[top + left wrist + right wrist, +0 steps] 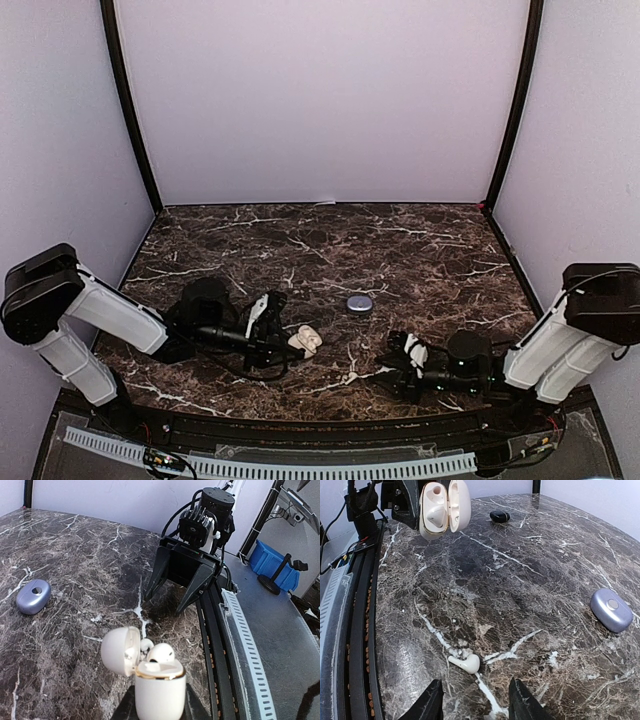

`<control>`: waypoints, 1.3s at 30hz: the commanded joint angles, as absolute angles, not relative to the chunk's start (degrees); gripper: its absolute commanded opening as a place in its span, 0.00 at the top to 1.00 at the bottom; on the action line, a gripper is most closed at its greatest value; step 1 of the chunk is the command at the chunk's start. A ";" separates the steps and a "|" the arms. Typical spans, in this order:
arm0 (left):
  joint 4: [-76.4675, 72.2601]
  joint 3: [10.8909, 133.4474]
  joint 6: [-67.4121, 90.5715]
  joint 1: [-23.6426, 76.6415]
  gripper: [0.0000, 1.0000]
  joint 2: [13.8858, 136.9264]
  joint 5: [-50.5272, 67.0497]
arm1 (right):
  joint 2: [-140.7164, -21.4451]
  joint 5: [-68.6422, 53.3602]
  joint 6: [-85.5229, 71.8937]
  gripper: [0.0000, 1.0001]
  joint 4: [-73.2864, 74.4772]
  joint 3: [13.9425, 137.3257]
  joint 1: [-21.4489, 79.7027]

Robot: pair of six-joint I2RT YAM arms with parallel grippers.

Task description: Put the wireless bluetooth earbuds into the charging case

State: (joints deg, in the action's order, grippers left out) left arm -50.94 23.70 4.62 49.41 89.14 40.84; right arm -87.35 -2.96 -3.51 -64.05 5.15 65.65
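Your left claw (160, 710) is clamped on the white charging case (159, 682), lid open, one earbud (161, 652) sitting in it. Your right claw (476, 700) stands open, a loose white earbud (466, 663) lying on the bench (520, 580) just ahead.

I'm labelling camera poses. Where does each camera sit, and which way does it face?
Top external: above and behind, looking down at the dark marble table; both arms show.
Left wrist: looks over the open white charging case it holds toward the right fingers.
Right wrist: looks down past the right fingers at a white stemmed earbud.
Both wrist views share the lavender oval case.
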 commanded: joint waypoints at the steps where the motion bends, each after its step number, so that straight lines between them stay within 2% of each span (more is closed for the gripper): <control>1: -44.27 26.86 2.73 49.57 0.85 86.96 39.57 | -89.31 -1.56 -2.55 0.55 -69.43 4.43 66.28; 17: -45.98 25.84 2.10 49.57 0.87 86.95 39.31 | -104.96 -1.36 3.17 0.58 -81.16 6.89 67.11; 24: -45.62 25.92 1.85 49.61 0.87 86.29 39.21 | -104.28 -1.54 7.28 0.59 -69.79 11.51 66.36; 39: -44.55 25.88 1.76 49.60 0.87 85.08 38.76 | -107.81 -3.11 8.72 0.63 -63.90 17.38 65.77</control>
